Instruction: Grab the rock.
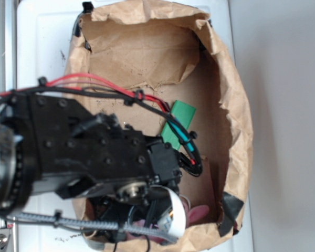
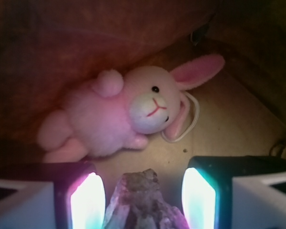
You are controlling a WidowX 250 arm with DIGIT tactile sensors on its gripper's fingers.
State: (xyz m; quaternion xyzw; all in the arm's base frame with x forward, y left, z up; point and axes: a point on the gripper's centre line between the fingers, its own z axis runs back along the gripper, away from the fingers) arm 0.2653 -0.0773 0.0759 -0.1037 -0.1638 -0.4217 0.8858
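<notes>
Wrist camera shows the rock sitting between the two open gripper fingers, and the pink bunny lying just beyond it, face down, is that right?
Not quite. In the wrist view the pink bunny lies on its side with its face showing, eye and mouth toward the camera, not face down. The rest holds: the rock sits between the open fingers of the gripper, with the bunny beyond it.

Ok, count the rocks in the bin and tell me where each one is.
1. The rock sits between the open end effector's fingers, in front of the pink bunny, in the wrist view. The arm hides part of the bin floor in the exterior view, so others may be hidden.
</notes>
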